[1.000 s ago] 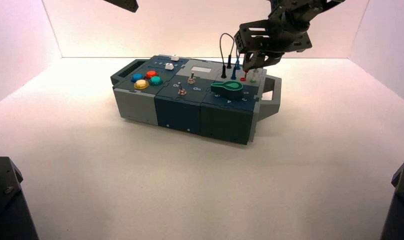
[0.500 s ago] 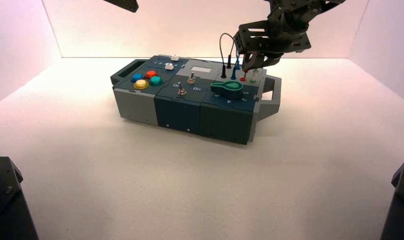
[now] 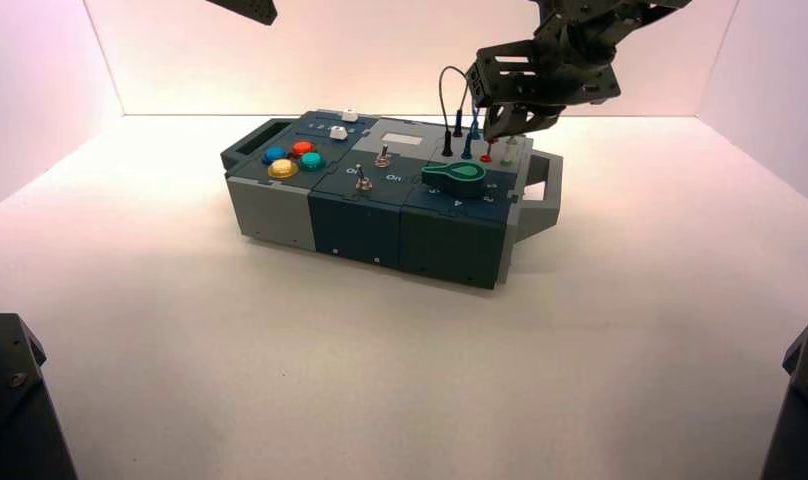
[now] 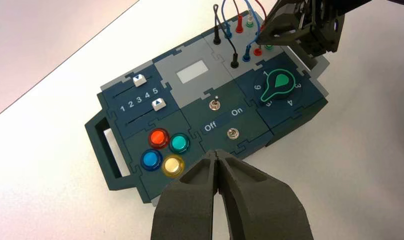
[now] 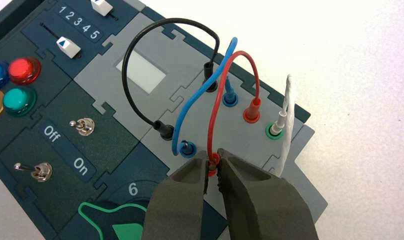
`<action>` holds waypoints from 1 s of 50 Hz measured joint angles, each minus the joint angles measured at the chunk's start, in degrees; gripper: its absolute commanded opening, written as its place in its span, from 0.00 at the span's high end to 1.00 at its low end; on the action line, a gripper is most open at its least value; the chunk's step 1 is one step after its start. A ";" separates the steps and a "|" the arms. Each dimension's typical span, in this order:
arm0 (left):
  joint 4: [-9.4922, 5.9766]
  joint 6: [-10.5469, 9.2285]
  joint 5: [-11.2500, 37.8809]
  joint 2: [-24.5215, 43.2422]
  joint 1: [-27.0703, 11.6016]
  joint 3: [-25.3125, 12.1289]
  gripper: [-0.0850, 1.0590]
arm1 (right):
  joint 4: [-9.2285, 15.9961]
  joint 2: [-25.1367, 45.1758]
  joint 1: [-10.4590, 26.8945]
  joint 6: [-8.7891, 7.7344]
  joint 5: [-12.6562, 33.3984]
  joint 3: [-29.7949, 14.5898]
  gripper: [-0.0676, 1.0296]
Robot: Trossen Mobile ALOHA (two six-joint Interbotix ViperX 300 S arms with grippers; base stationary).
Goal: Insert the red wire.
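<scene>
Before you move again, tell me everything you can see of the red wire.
The red wire is a thin, smooth, rubbery-looking loop with a red plug at each end. It arches above the grey panel: one plug stands in a red-ringed socket; the other is at a second red socket, between the right tool's tips.

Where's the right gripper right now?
In the high view, the right gripper is over the box's right end; the right wrist view shows it at the red wire's near plug, beside the blue wire.

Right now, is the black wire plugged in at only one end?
No, in the right wrist view both plugs of the black wire sit in sockets on the box's grey panel.
</scene>
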 measured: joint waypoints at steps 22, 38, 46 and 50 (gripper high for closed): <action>0.09 0.00 0.00 -0.09 0.00 0.00 0.95 | 0.09 1.58 0.18 -0.09 -0.44 -0.26 0.96; 0.09 0.00 0.00 0.00 0.00 0.00 0.95 | 0.00 1.93 0.26 0.00 -0.53 -0.53 0.96; 0.09 0.00 0.00 0.00 0.00 0.00 0.95 | 0.09 2.11 0.26 0.00 -0.18 -0.88 0.96; 0.09 0.00 0.00 -0.09 0.00 0.00 0.95 | 0.00 2.72 0.18 0.00 0.97 -1.76 0.96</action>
